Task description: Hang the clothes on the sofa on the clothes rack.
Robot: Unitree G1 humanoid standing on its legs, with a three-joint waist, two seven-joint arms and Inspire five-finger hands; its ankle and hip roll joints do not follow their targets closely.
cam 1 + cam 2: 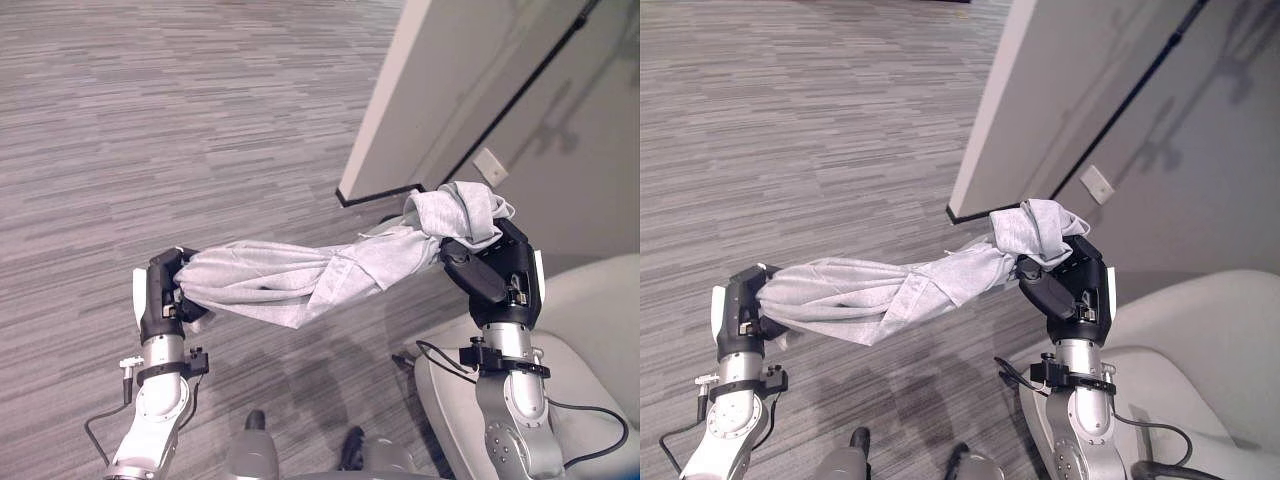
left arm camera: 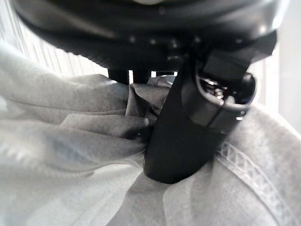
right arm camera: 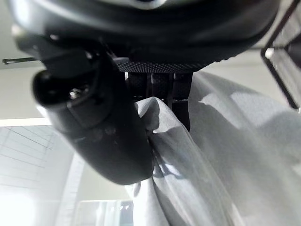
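A light grey garment (image 1: 300, 275) hangs stretched in the air between my two hands, bunched and twisted along its length. My left hand (image 1: 160, 295) is shut on its left end, the thumb (image 2: 188, 122) pressed into the folds. My right hand (image 1: 495, 270) is shut on the other end, where a knot of cloth (image 1: 460, 212) piles over the fingers. In the right wrist view the thumb (image 3: 99, 127) pinches the cloth (image 3: 221, 155) against the palm.
A white wall corner (image 1: 400, 110) with a dark base strip stands right behind the garment's right end. A pale sofa or chair (image 1: 590, 330) lies at the lower right under my right arm. Grey striped carpet (image 1: 150, 120) spreads to the left.
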